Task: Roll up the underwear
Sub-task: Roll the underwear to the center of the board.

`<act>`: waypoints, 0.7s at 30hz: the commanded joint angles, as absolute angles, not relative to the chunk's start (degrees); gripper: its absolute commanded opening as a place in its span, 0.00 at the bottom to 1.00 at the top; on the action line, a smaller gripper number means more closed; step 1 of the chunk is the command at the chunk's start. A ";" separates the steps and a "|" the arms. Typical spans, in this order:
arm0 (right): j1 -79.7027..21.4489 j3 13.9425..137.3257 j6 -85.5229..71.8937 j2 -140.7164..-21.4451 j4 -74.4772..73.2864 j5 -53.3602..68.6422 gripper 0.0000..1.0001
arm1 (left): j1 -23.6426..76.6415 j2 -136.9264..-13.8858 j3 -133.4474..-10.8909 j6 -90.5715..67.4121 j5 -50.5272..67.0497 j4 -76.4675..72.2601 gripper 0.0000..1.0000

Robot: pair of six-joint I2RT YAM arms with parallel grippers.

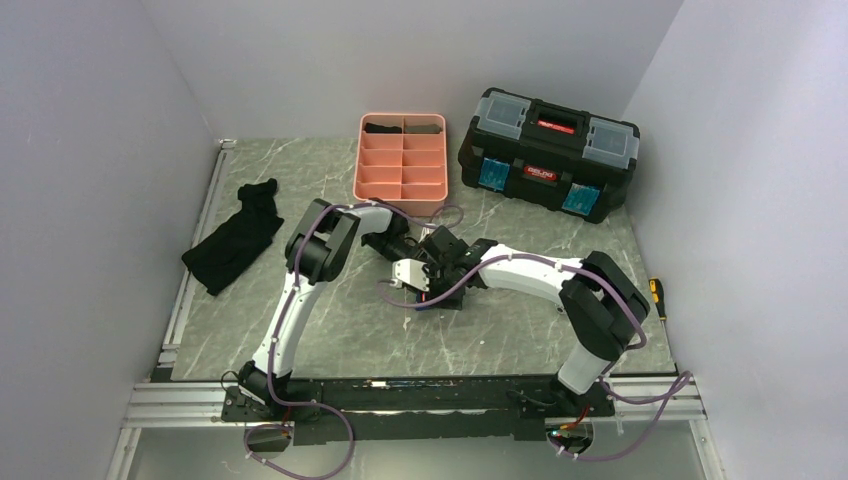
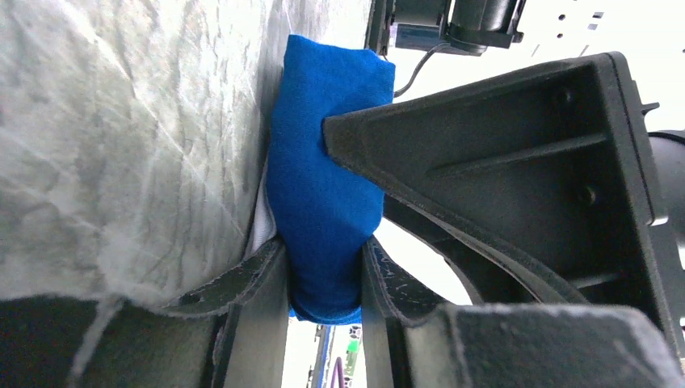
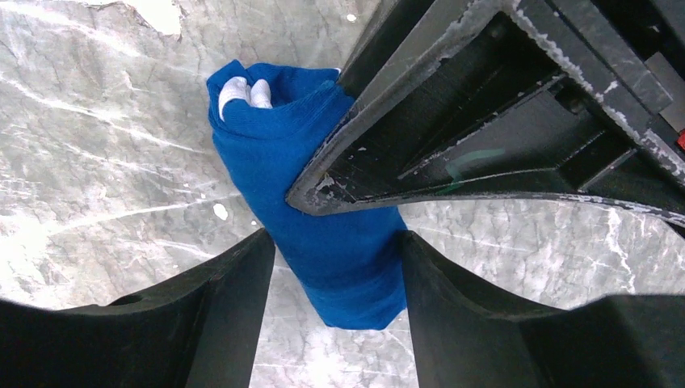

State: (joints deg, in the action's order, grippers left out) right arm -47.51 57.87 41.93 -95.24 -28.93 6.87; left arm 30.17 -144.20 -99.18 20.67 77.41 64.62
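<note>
We start with the grey marbled bench (image 1: 330, 340), which carries a black toolbox (image 1: 548, 150) at the back right and a pink tray (image 1: 400, 208) beside it. A loose black cloth (image 1: 235, 245) lies well apart on the left. Both arms reach inward and meet near the middle of the bench, in front of the tray.

There we find the underwear (image 2: 323, 162), hidden by the arms from above but plain in both wrist views. It is a compact blue bundle lying against the bench surface. The left end effector (image 2: 321, 259) pinches one end of it between its fingers. The right end effector (image 3: 333, 250) straddles the other end, its fingers on both sides of the fabric but not yet closed on it. A bit of white fabric (image 3: 242, 93) peeks from the roll's open end.

We judge the rolling itself largely done, since the garment is already a tight cylinder. What seems left is letting go without it springing open.
</note>
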 commanded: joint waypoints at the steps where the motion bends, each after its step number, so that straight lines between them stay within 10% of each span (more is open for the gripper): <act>1: -48.18 59.65 42.50 -95.88 -27.78 6.93 0.61 | 30.38 -149.52 -97.94 25.69 64.53 63.53 0.00; 21: -48.55 59.16 41.92 -98.50 -26.79 7.66 0.61 | 29.80 -152.14 -97.60 32.48 72.04 71.54 0.00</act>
